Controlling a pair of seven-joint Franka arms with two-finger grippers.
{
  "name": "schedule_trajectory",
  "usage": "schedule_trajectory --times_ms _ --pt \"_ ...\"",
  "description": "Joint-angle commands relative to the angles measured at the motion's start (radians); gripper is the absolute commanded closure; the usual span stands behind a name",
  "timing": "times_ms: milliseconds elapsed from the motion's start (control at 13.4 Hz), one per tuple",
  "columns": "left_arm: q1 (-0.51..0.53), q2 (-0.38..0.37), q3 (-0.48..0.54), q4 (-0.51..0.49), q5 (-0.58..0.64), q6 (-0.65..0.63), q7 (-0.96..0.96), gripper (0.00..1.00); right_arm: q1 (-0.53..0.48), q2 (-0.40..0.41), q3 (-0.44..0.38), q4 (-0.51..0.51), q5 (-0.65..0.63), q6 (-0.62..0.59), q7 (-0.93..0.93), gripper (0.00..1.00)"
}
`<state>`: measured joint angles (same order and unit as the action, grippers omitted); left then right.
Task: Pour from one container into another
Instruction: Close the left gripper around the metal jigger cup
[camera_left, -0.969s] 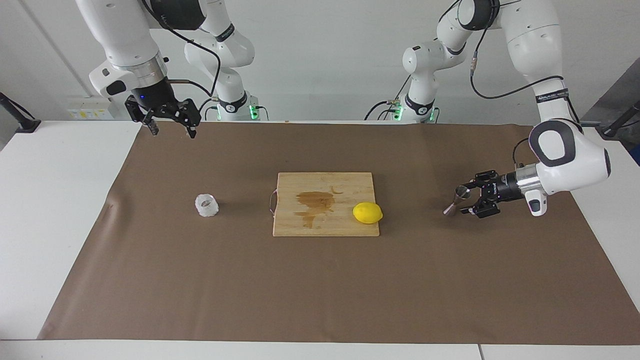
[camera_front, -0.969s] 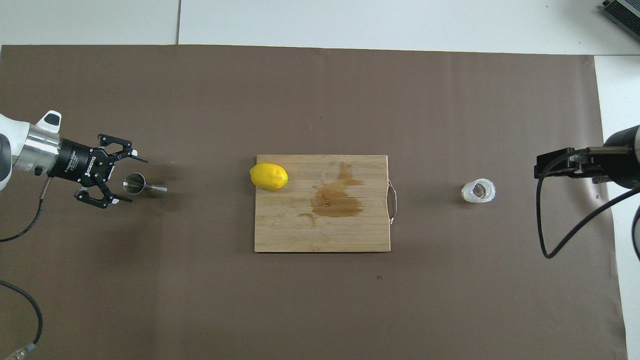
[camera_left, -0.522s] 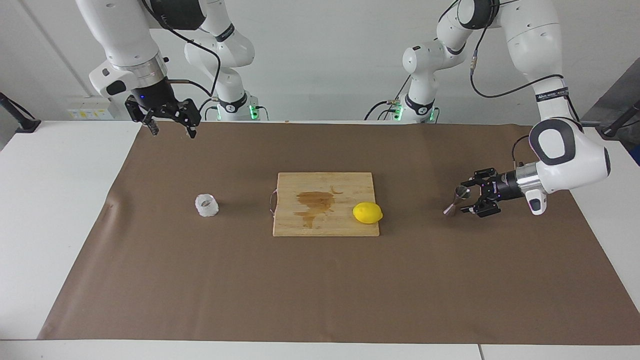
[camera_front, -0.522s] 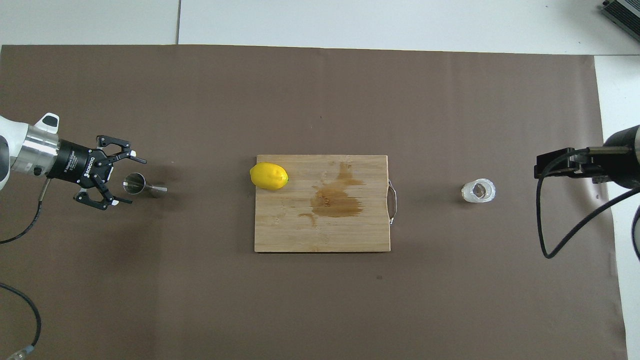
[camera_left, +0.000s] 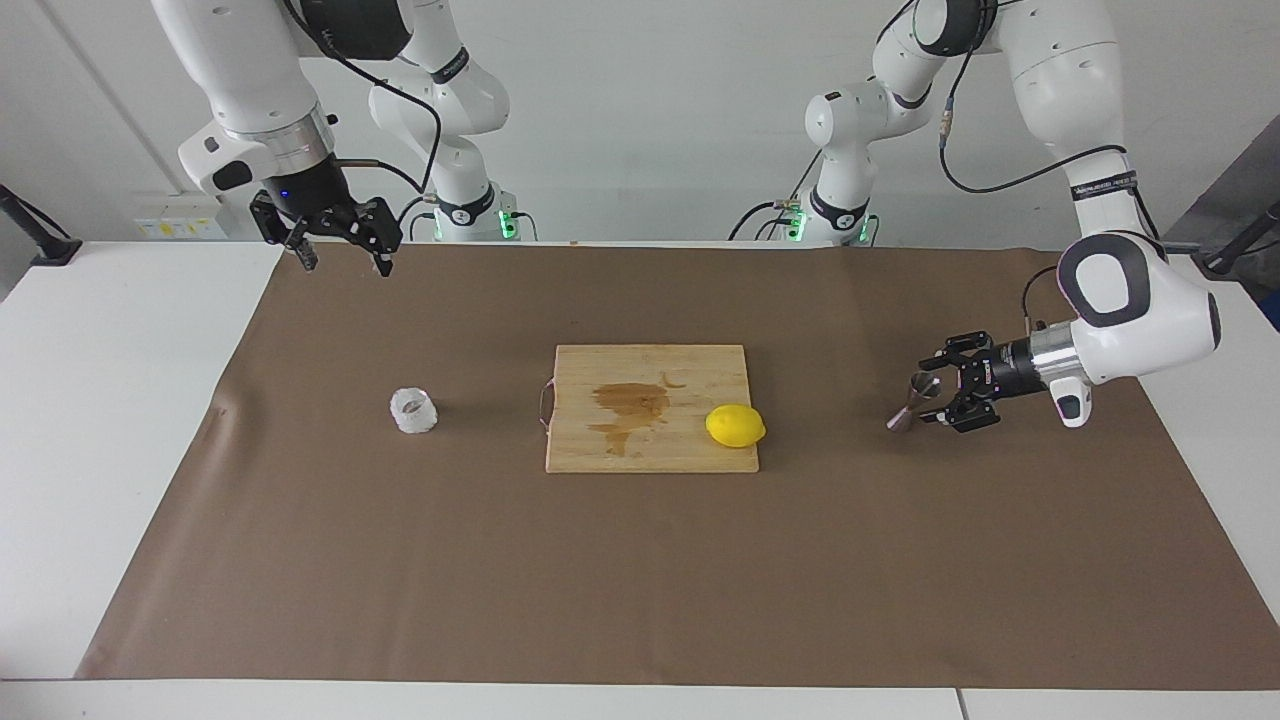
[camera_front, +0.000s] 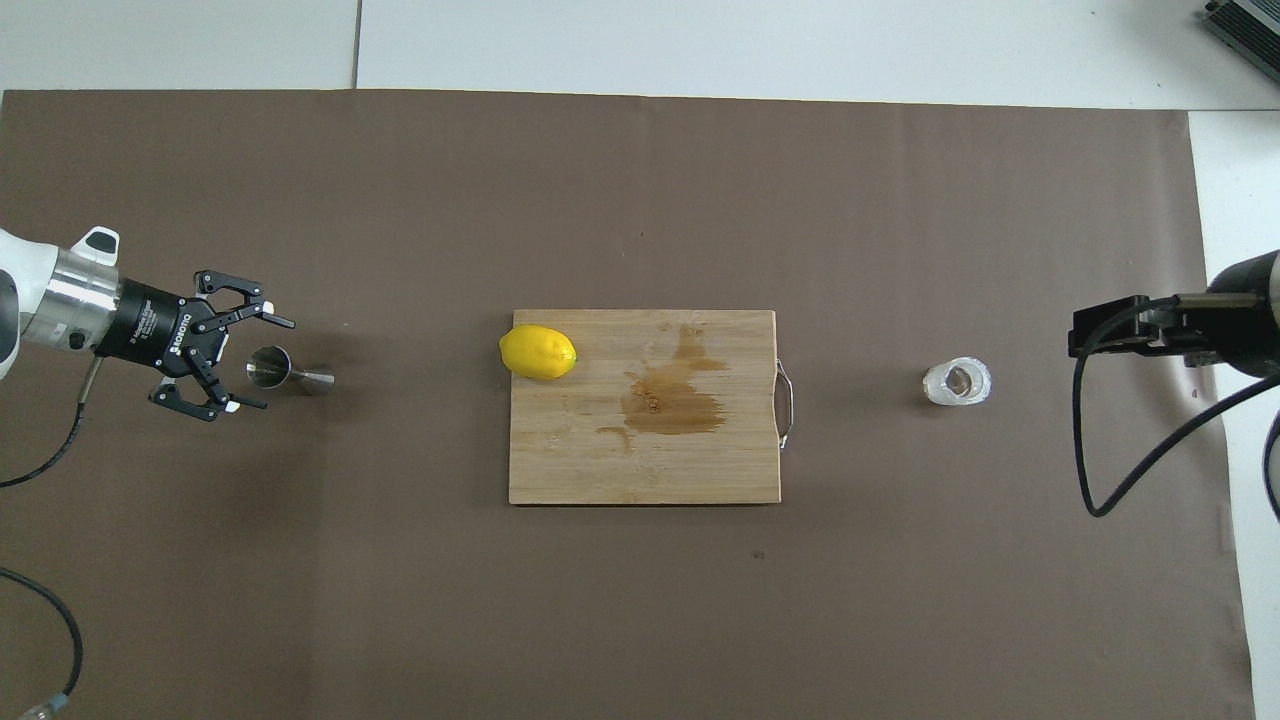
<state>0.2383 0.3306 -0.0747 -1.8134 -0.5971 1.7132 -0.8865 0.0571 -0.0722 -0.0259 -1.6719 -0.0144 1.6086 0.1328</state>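
Note:
The steel jigger (camera_left: 910, 403) (camera_front: 272, 367) stands upright on the brown mat at the left arm's end of the table. My left gripper (camera_left: 930, 393) (camera_front: 270, 364) slants down low beside it, open, with one fingertip on either side of the jigger's upper cup and not closed on it. The squat, bumpy, whitish tumbler (camera_left: 413, 411) (camera_front: 957, 382) stands alone at the right arm's end. My right gripper (camera_left: 346, 266) hangs open and high over the tumbler's end of the mat, well apart from the tumbler.
A wooden cutting board (camera_left: 600, 455) (camera_front: 560, 470) with a brown stain lies mid-table, its metal handle toward the tumbler. A yellow lemon (camera_left: 735, 426) (camera_front: 538, 352) rests on the board's end toward the jigger.
The left wrist has shifted slightly, and its gripper stays open around the jigger. The right arm, the tumbler and the jigger have not moved.

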Motion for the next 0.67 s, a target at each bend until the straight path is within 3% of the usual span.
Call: schedule_trajectory --times_ms 0,298,596 --pt "-0.014 -0.030 0.013 -0.032 0.016 -0.004 -0.020 0.00 -0.013 0.000 0.003 0.008 0.024 -0.015 -0.019 0.00" --pt "-0.014 -0.030 0.013 -0.032 0.036 -0.006 -0.020 0.00 -0.013 0.000 0.003 0.008 0.024 -0.015 -0.019 0.00" --pt "-0.014 -0.034 0.013 -0.030 0.042 -0.010 -0.022 0.12 -0.014 0.000 0.003 0.008 0.024 -0.015 -0.019 0.00"
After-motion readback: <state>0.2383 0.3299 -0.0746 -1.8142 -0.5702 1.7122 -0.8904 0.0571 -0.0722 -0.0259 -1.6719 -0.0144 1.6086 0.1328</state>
